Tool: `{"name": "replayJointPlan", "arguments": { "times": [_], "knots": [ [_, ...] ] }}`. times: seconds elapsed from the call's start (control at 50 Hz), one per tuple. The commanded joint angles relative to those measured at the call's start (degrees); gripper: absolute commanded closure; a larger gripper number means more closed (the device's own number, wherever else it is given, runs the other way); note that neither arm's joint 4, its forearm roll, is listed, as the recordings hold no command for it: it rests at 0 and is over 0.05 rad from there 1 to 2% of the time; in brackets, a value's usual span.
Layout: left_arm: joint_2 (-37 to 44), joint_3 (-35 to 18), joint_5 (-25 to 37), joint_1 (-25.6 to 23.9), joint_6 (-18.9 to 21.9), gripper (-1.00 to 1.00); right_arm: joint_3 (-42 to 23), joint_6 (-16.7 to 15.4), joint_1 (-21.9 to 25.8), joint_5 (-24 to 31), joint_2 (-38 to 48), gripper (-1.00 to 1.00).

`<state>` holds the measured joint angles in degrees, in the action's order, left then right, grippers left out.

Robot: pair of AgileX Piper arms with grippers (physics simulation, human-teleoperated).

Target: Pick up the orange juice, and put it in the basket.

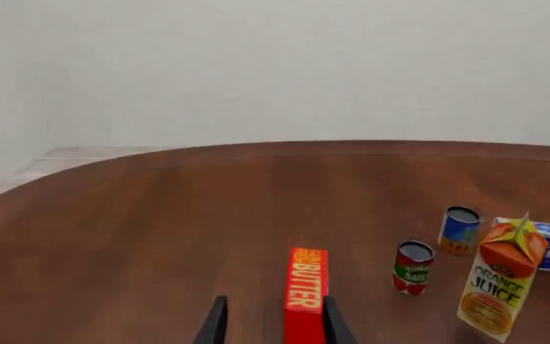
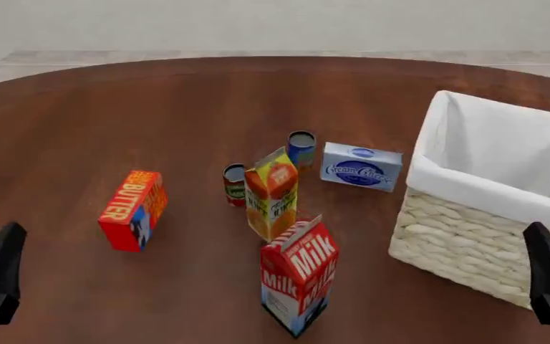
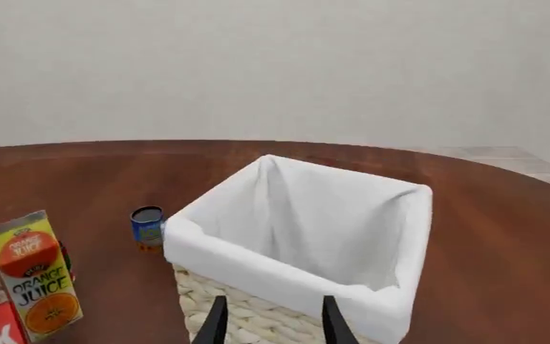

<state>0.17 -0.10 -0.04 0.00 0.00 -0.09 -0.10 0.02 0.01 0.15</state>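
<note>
Both jaws are shown apart and empty: the left gripper is pointed at the butter box, while the right gripper is aimed at the basket. The orange juice is seen upright well ahead of both, between them, apparently just apart from the milk carton. The approach is judged not yet begun; a reach past the milk is called for.

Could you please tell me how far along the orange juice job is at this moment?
Nothing looks done yet. The orange juice stands on the table among the other groceries, apart from the basket, whose liner shows nothing inside. Both the left tool and right tool are open and hold nothing. Grasping, lifting and placing remain.
</note>
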Motion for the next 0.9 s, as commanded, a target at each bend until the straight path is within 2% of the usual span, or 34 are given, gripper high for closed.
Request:
{"name": "replayJointPlan", "arguments": {
  "times": [0.02,0.46,0.9],
  "knots": [
    [0.3,-0.1,-0.1,0.0,0.0,-1.0,-0.1,0.0,0.1,0.0,0.2,-1.0],
    [0.3,-0.1,-0.1,0.0,0.0,-1.0,-0.7,-0.2,0.2,0.7,0.0,-1.0],
    [0.3,-0.1,-0.1,0.0,0.0,-1.0,-20.3,-1.9,1.2,16.7,-0.1,-1.0]
  ]
}}
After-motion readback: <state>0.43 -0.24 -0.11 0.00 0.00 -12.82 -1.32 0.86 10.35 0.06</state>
